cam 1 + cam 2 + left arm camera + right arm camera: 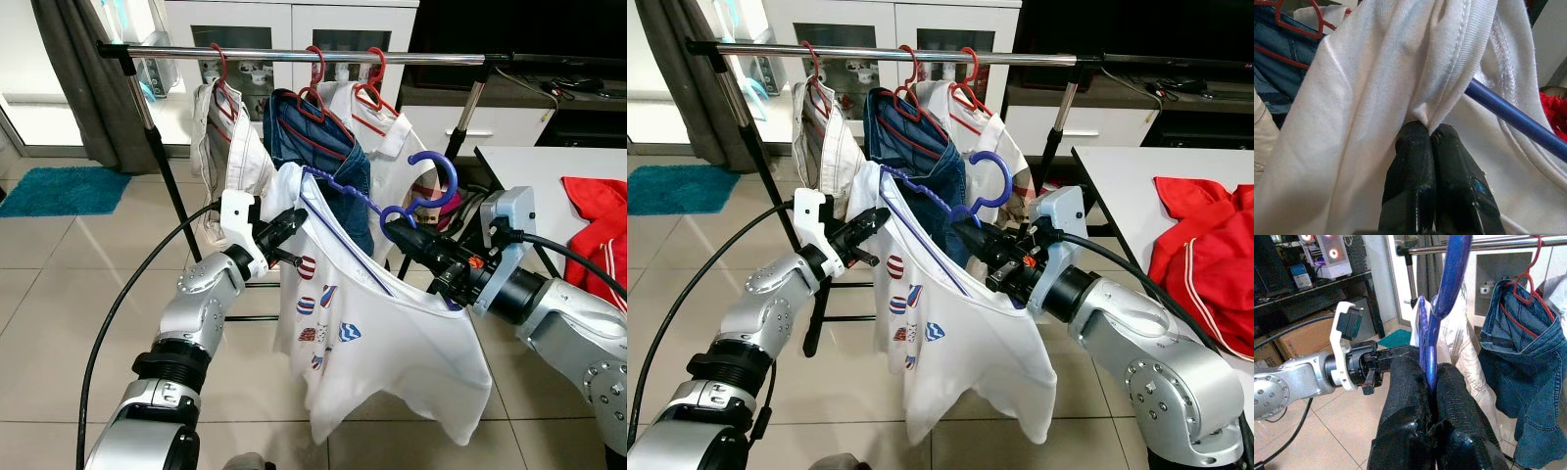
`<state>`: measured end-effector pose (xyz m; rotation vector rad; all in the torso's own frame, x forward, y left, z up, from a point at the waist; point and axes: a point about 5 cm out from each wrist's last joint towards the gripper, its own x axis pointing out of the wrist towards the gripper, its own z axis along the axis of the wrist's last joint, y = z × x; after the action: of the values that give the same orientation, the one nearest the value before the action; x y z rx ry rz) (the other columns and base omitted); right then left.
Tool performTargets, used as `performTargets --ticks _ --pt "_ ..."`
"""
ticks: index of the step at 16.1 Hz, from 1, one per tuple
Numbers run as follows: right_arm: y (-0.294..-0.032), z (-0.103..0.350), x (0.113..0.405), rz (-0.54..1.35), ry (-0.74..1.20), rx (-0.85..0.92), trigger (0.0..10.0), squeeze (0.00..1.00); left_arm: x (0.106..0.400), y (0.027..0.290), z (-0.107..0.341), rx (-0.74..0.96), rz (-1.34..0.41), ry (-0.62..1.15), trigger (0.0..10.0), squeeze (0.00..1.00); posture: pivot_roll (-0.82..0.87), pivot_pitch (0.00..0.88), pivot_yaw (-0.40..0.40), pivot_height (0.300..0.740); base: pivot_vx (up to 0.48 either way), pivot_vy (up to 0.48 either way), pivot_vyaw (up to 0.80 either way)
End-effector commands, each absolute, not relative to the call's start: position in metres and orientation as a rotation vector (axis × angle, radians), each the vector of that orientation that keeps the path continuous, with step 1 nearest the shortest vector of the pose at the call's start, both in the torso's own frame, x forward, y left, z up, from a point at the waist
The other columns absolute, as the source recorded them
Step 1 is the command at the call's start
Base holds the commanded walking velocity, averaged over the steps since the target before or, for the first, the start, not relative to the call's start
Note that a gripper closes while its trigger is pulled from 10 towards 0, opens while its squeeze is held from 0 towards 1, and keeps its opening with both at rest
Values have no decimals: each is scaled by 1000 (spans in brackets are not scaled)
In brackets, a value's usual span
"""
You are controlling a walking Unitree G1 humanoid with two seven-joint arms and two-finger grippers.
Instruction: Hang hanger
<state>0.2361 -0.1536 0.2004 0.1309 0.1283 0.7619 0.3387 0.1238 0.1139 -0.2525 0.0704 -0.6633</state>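
The right gripper, clamped on the blue hanger just under its hook, holds it below and forward of the rail, while the left gripper pinches the white shirt.

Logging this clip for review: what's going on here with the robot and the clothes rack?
The robot holds a blue hanger carrying a white T-shirt just below the rail. Its right tool is clamped on the hanger near the hook; its left tool pinches the shirt's fabric. The hook is not yet on the rail, where three red hangers already hang.
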Motion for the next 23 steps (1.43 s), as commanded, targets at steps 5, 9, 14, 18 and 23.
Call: performTargets --ticks 5,9,14,18,23 --pt "-161 177 232 719 280 -61 0 0 320 129 153 -63 -785 24 0 0 -35 0 2 740 0 0 0" --pt "-161 167 225 768 343 -110 0 0 326 155 180 23 -669 -15 0 0 -21 0 -4 740 0 0 0" --pt "-165 179 207 910 286 0 0 0 357 199 191 22 -246 -20 0 0 -31 0 9 740 0 0 0" --pt "-172 194 204 907 159 155 0 0 364 191 167 51 -251 55 0 0 -49 0 23 740 0 0 0" --pt "-159 193 260 441 -43 324 0 0 297 105 151 -89 -984 100 0 0 -39 0 24 740 0 0 0"
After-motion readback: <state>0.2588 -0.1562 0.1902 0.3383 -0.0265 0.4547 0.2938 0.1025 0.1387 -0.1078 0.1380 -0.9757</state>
